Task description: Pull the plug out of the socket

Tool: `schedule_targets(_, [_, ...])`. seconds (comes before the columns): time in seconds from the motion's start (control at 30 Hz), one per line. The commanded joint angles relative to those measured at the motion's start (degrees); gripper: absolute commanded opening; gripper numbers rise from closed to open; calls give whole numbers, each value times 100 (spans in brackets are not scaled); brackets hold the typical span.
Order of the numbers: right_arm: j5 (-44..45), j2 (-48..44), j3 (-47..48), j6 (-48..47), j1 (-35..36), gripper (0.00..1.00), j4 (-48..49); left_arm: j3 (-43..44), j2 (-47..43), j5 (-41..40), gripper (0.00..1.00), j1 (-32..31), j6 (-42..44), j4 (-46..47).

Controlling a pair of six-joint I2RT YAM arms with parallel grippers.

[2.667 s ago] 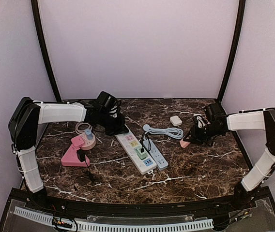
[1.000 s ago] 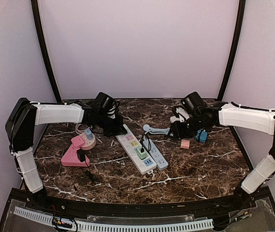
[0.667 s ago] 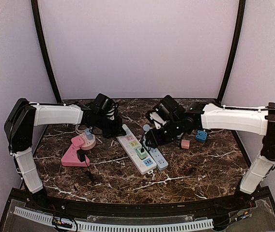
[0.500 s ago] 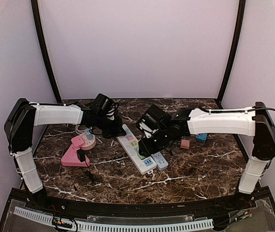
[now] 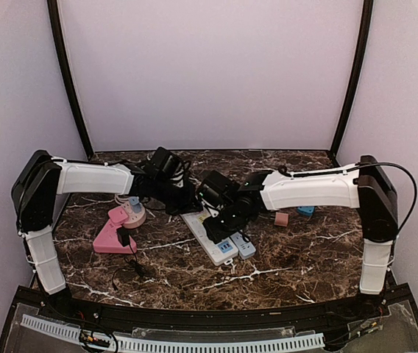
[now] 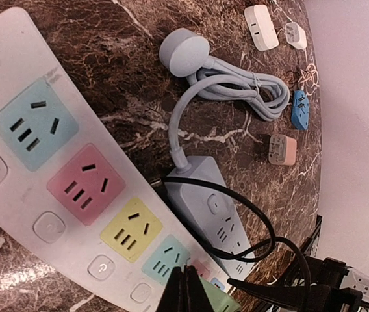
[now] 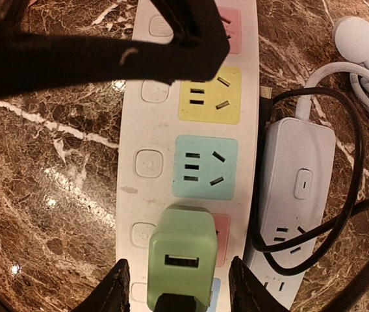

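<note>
Your right jaws stand spread either side of the green plug (image 7: 181, 260), just clear of it (it sits in the white power strip (image 7: 191, 162) on the bench (image 5: 305, 250)); your left jaws are pressed together above that strip.

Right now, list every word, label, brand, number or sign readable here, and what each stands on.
Words, brands, numbers: none readable in any view.
Faint power symbol, an icon, no text: on the round push buttons of the long white power strip with coloured sockets.
Square green plug-in charger: no marking shows.
Small grey power strip: button mark too small to read.
</note>
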Motion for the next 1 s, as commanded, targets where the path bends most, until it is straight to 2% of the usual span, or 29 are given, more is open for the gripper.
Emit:
schedule_targets(0.0, [212, 148, 164, -129, 24, 48, 77, -60, 157, 151, 0, -80, -114, 133])
schedule_targets(0.3, [324, 246, 242, -187, 22, 37, 134, -238, 411, 107, 0, -172, -224, 204])
schedule_targets(0.47, [453, 139, 277, -228, 32, 23, 209, -285, 543, 46, 0, -178, -222, 203])
schedule_targets(0.63, [551, 36, 286, -253, 63, 13, 312, -315, 686, -59, 0, -190, -180, 123])
schedule_targets(0.97, [738, -224, 407, -309, 47, 7, 329, -462, 882, -323, 0, -209, 75, -373])
